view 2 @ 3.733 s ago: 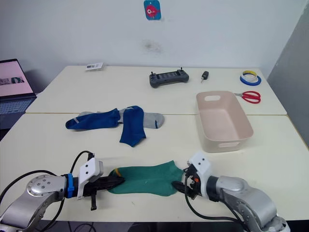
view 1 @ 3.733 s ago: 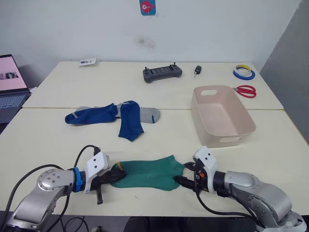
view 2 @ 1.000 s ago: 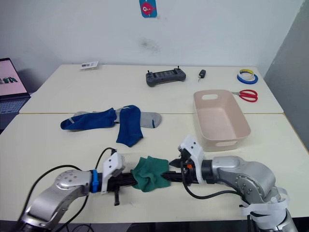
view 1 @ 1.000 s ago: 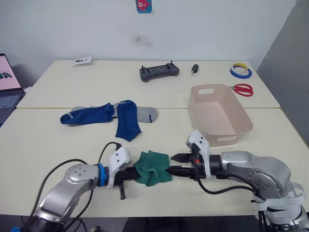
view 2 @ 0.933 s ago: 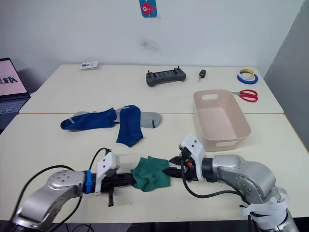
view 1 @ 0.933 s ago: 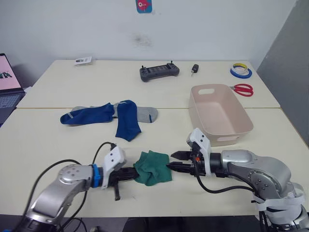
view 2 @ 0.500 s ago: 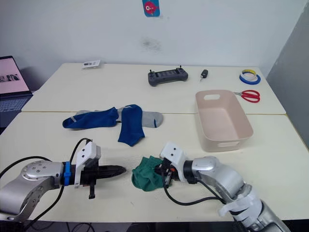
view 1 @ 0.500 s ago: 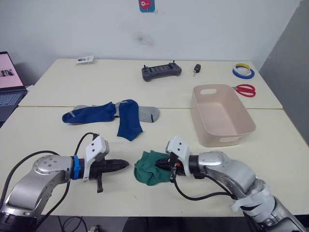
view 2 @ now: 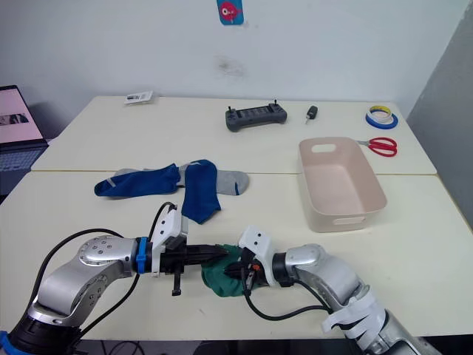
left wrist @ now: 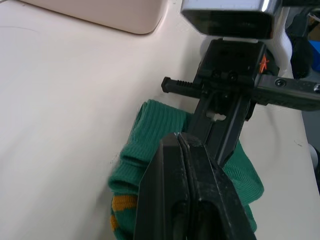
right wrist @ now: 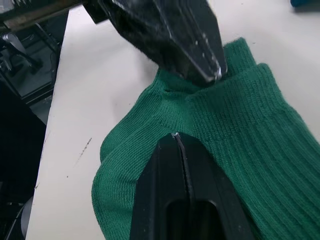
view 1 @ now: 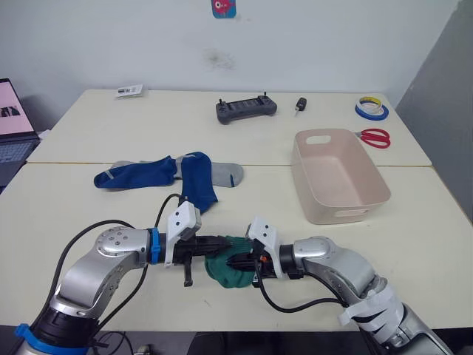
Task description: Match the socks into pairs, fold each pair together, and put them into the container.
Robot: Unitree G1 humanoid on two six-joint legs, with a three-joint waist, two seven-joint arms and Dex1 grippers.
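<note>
Meeting over the green pair [view 1: 230,260] near the front edge of the table [view 1: 89,140], both arms point inward at each other, apparently to keep the folded wad from springing open while it is tucked. The left gripper [view 1: 222,242] reaches in from the left; in its wrist view its jaws are pressed together with no gap, and they lie on top of the green knit rather than visibly clamping a layer. The right gripper [view 2: 235,270] comes from the opposite side, its jaws likewise clenched tight, the tips pushing into a crease of the fabric. The right wrist view shows the two sets of tips nearly touching across a fold in the ribbed cloth, which suggests a poking or tucking step, not a lift.

The bundle is a low rumpled lump with a yellow mark [left wrist: 122,205] at one end. It looks loosely folded, so it may unroll once the pressure goes.

Farther back on the table lie the two blue socks [view 1: 166,176], overlapping, with a grey sock [view 1: 226,174] peeking out beside them; these are unpaired. The container [view 1: 338,177] sits to the right, open and empty, well apart from the green bundle, so the first pair is not yet delivered. Beyond it are a controller [view 1: 247,109], scissors [view 1: 375,136] and tape rolls [view 1: 371,109], clear of the work.
</note>
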